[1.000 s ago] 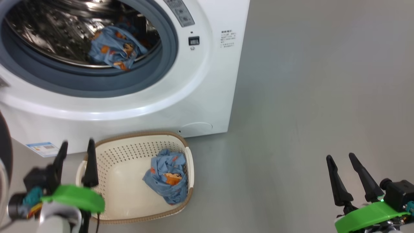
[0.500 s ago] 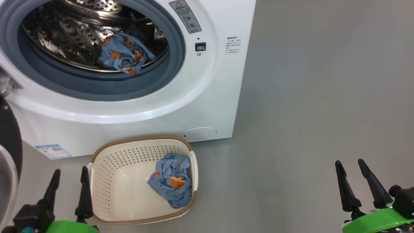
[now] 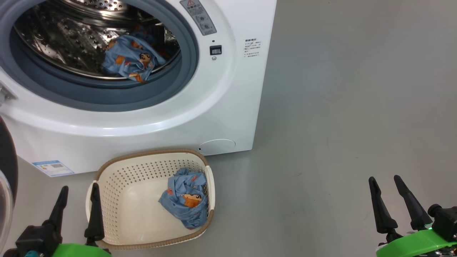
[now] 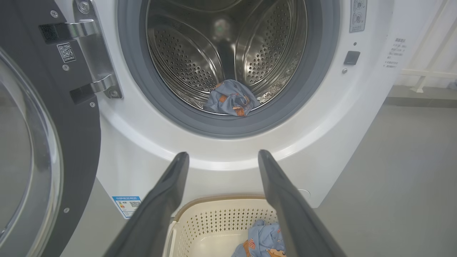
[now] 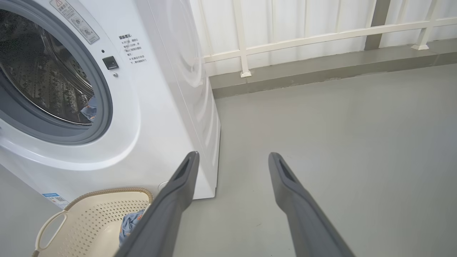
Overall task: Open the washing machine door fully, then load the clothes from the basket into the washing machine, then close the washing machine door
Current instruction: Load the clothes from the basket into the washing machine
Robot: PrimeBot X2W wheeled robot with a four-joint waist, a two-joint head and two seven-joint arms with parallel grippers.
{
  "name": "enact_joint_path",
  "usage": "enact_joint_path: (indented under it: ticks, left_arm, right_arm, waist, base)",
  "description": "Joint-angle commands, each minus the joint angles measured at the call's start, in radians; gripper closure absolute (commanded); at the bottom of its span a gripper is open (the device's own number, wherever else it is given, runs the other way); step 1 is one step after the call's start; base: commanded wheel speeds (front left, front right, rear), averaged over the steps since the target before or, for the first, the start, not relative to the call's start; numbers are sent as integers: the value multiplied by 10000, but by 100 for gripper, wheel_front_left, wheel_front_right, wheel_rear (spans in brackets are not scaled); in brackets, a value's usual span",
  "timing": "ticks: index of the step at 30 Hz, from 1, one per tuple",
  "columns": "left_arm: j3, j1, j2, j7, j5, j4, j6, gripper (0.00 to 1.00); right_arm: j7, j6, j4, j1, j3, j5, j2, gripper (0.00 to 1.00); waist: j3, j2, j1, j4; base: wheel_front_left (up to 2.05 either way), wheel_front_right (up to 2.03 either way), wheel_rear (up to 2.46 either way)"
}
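The washing machine (image 3: 221,89) (image 4: 135,142) (image 5: 160,107) stands with its door (image 4: 39,135) (image 3: 5,185) swung wide open to the left. One bundle of the clothes (image 3: 130,62) (image 4: 231,98) lies in the steel drum near the gasket. Another bundle (image 3: 186,201) (image 4: 260,242) (image 5: 129,223) sits in the right side of the basket (image 3: 117,200) (image 4: 214,221) (image 5: 85,217) on the floor before the machine. My left gripper (image 3: 79,191) (image 4: 221,157) is open and empty, just left of the basket. My right gripper (image 3: 385,182) (image 5: 232,157) hangs open and empty over bare floor far to the right.
A grey floor (image 3: 357,107) stretches to the right of the machine. A white railing (image 5: 321,35) on a low kerb runs along the back wall. The open door's hinge (image 4: 93,60) sits at the machine's left edge.
My left gripper has dropped back from the basket's rear left corner to the lower left of the head view. The camera has shifted. The right gripper and both bundles keep their places.
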Motion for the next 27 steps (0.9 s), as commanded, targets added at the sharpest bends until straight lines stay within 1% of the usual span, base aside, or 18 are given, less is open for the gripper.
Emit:
enact_joint_path:
  ticks: [1, 9, 14, 19, 20, 27]
  left_arm:
    - [303, -7, 113, -62, 21, -256, 21, 0]
    - [-55, -79, 104, -63, -182, 388, 16, 0]
    - [-528, -571, 103, -63, -387, 1409, -10, 0]
    - [-909, -1630, 105, -63, -237, 2694, -61, 0]
    - [-1044, -2206, 163, -63, -154, 3305, -79, 0]
    - [-1679, -4362, 522, -63, -102, 5325, -110, 0]
  right_arm:
    - [-120, 27, -259, -65, 237, -64, -117, 0]
    - [-120, 27, -299, -184, 290, -74, 2, 0]
    - [-120, 27, -416, -379, 292, -66, 118, 0]
    - [-120, 27, -515, -786, 373, -78, 220, 0]
    - [-120, 27, -559, -1060, 368, -57, 248, 0]
    - [-120, 27, -677, -2024, 497, -53, 449, 0]
  waist:
    - [19, 0, 0, -34]
    - [229, 0, 0, -154]
    - [714, 0, 0, -216]
    - [1618, 0, 0, -366]
    - [2073, 0, 0, -429]
    - [3548, 0, 0, -706]
  base:
    - [0, 0, 0]
    - [0, 0, 0]
    - [0, 0, 0]
    - [0, 0, 0]
    - [0, 0, 0]
    - [0, 0, 0]
